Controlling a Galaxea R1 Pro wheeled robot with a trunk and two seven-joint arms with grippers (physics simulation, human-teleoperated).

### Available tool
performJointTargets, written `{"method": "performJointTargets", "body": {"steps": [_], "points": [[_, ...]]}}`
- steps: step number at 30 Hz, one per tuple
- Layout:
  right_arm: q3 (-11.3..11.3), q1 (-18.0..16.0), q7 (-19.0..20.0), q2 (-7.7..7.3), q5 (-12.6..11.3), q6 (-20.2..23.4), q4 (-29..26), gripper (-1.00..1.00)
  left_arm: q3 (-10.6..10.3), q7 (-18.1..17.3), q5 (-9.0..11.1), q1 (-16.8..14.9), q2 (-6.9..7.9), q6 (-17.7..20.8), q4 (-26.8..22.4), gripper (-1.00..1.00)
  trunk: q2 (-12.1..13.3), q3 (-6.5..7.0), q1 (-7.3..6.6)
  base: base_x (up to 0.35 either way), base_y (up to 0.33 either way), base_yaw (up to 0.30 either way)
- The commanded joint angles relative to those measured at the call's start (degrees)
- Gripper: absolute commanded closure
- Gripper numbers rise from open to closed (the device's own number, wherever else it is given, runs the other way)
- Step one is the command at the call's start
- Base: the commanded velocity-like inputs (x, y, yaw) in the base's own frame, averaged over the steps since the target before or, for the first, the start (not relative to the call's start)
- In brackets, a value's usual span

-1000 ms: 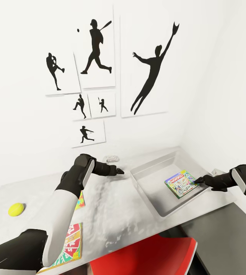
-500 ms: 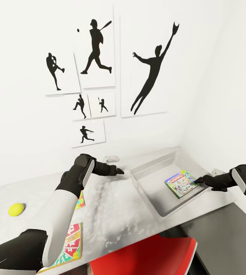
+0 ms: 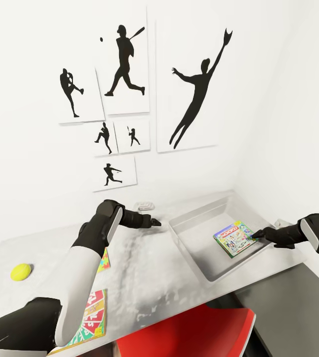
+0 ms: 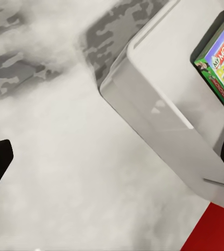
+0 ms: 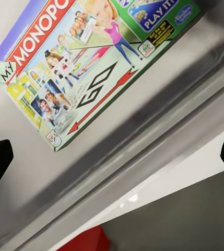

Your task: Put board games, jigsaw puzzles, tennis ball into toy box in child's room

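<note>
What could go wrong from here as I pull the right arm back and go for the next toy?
The open right gripper sits low beside the Monopoly box in the toy box; withdrawing sideways might catch the rim. The left arm hides part of the puzzle, so a grasp there is hard to judge. The tennis ball could roll if nudged.

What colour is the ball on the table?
Yellow-green; the tennis ball shows best in the head view, lying on the table.

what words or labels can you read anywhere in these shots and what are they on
"MY MONOPOLY": lid of the Monopoly box, lying in the toy box.
"GO": black letters with a red arrow, same lid.
"PLAY IT!": green corner of that lid.
Small logos and fine print there: too small to read.
Skip-Bo box on the table: lettering hidden by the left arm.
</note>
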Motion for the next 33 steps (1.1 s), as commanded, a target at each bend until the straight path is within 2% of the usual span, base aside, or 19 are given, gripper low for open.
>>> {"method": "performJointTargets", "body": {"steps": [1, 26, 33], "points": [[-0.1, 0.0, 0.0, 0.01, -0.2, 0.3, 0.0, -1.00, 0.0, -0.5, -0.6, 0.0, -0.02, 0.2, -0.1, -1.00, -0.1, -0.12, 0.04, 0.000, 0.000, 0.000], [-0.1, 0.0, 0.0, 0.06, -0.2, 0.3, 0.0, -1.00, 0.5, -0.7, -0.5, 0.0, -0.02, 0.2, -0.1, -1.00, -0.1, -0.12, 0.04, 0.000, 0.000, -0.001], [-0.1, 0.0, 0.0, 0.06, -0.2, 0.4, 0.0, -1.00, 0.6, -0.8, -0.5, 0.0, -0.02, 0.2, -0.1, -1.00, -0.1, -0.12, 0.04, 0.000, 0.000, -0.122]]}}
